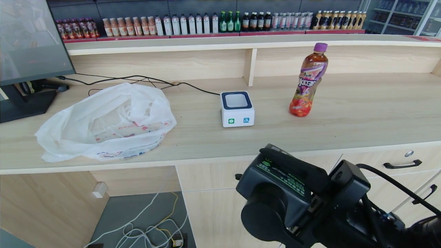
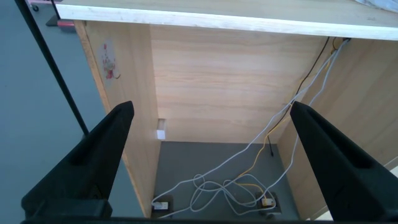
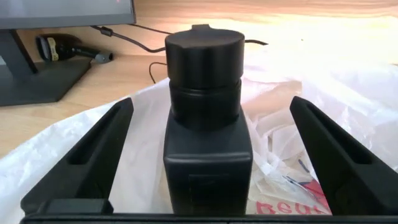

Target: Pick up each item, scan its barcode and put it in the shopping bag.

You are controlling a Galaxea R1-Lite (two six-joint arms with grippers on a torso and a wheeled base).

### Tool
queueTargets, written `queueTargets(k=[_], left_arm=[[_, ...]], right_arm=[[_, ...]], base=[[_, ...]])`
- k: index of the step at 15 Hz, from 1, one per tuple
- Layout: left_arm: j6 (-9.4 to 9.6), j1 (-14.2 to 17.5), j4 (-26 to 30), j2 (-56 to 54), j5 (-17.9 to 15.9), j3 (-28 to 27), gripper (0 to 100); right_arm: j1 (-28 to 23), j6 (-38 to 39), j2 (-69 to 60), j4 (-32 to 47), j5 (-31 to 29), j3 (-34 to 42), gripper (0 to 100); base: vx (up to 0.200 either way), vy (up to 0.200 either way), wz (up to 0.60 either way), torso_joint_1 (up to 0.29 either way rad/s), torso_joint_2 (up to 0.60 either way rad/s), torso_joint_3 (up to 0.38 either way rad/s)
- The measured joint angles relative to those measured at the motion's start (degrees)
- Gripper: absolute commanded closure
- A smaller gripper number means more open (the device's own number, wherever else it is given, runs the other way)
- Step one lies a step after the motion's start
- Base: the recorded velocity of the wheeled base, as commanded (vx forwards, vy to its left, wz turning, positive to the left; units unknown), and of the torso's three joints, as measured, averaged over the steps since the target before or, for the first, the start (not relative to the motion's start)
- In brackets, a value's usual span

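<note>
As we look down from the head, the counter (image 1: 344,113) takes up most of what we see, a pale wooden top running the full width. Behind it, a shelf (image 1: 213,32) carries a long row of drinks. A dark monitor (image 1: 31,38) stands on the counter's left end. Near its foot lies the bag (image 1: 103,124), white plastic, crumpled, with its mouth open upward.

The right arm (image 1: 310,199) sits low on the near side of the counter, in front of the drawers. Its wrist view looks across at the bag and monitor, and there we see the right gripper (image 3: 211,102) with its fingers (image 3: 93,155) spread wide. A black bottle (image 3: 205,124) with a round cap stands in the gap. The bag shows on both sides of it, but the fingers hold it. The left gripper (image 2: 211,106) is likewise wide open but holds nothing. It faces the recess under the counter, where cables (image 2: 230,186) lie looped on the floor.

The other bottle (image 1: 308,82) stands upright on the counter's right part, purple cap up, well apart from the bag. Between bag and bottle sits the scanner (image 1: 237,108), a small white box with a dark-framed window on top. A black cord (image 1: 193,86) runs from behind it toward the monitor.
</note>
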Motion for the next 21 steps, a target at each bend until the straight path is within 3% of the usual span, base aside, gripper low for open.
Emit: queueTargets(k=[8, 13, 17, 21], left_arm=[[-0.07, 0.0, 0.0, 0.0, 0.0, 0.0, 0], [-0.11, 0.0, 0.0, 0.0, 0.0, 0.0, 0], [-0.20, 0.0, 0.0, 0.0, 0.0, 0.0, 0], [-0.27, 0.0, 0.0, 0.0, 0.0, 0.0, 0]], right_arm=[[0.2, 0.0, -6.0, -1.2, 0.0, 3.8, 0], [0.9, -0.7, -11.7, -9.8, 0.8, 17.0, 0], [1.4, -0.7, -17.1, -10.9, 7.9, 28.5, 0], [0.2, 2.9, -20.9, -10.9, 9.1, 33.1, 0]], base=[[0.000, 0.000, 0.00, 0.000, 0.00, 0.000], [0.000, 0.000, 0.00, 0.000, 0.00, 0.000], [0.000, 0.000, 0.00, 0.000, 0.00, 0.000], [0.000, 0.000, 0.00, 0.000, 0.00, 0.000]])
